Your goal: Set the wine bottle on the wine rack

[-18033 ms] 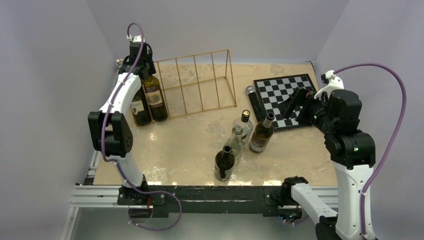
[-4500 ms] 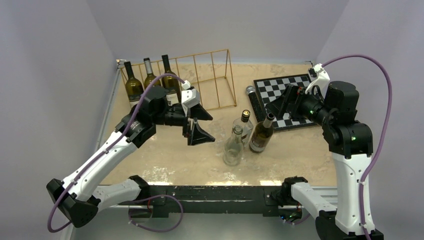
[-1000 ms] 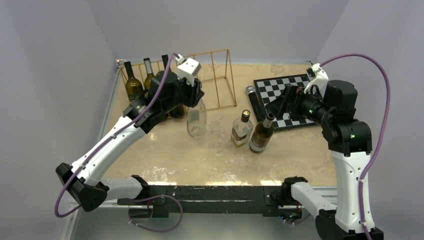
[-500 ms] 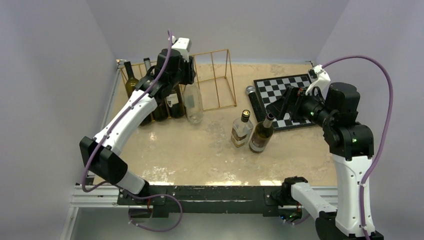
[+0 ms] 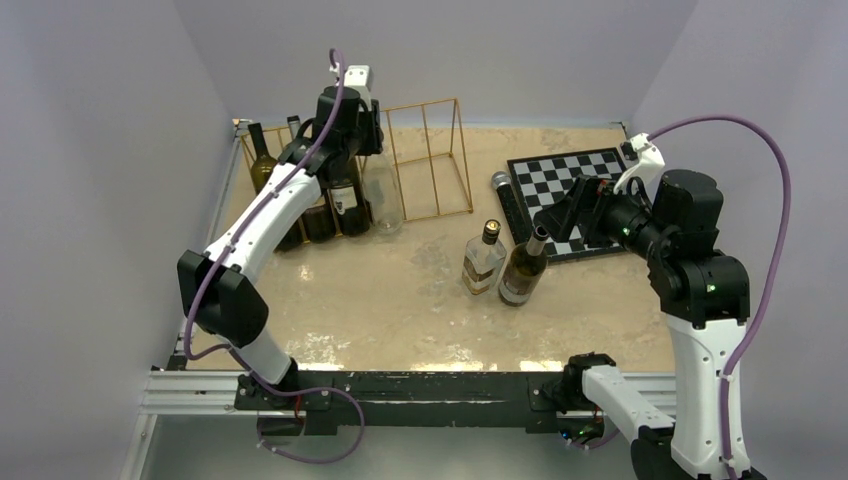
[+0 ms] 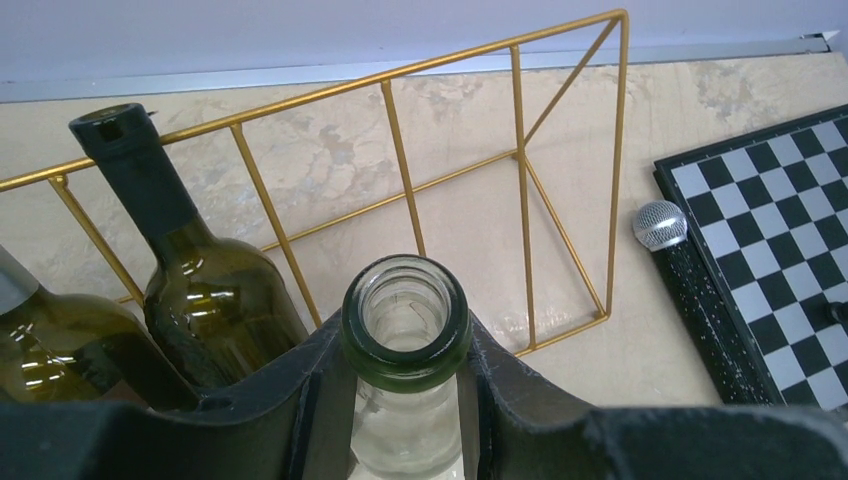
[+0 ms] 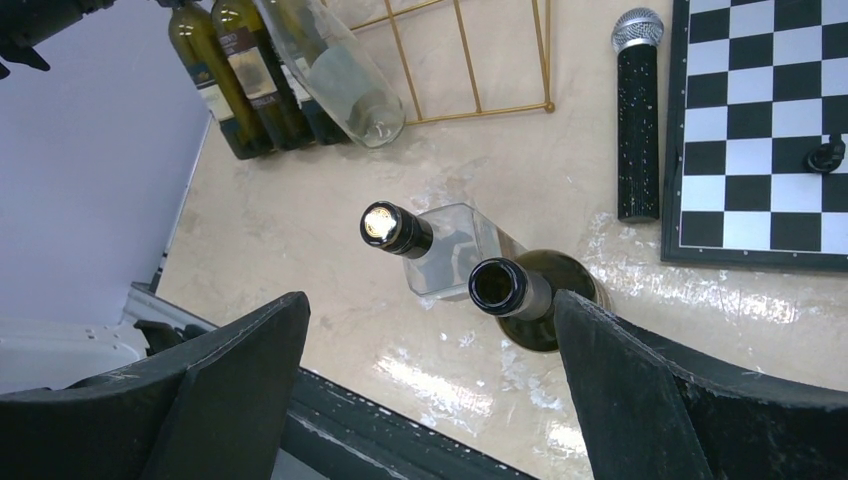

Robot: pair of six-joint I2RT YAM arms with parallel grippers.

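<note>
Body of clear glass wine bottle (image 6: 406,430) cut by bottom edge, sides hidden behind left black fingers (image 6: 300,400); black-and-white chessboard (image 6: 770,230) cropped right.

Left arm (image 5: 265,210) outstretched, jaws clamped; right arm (image 5: 700,360) raised, jaws spread.

Jaws grip a wine bottle (image 6: 405,358) by the wine rack (image 6: 521,180).
</note>
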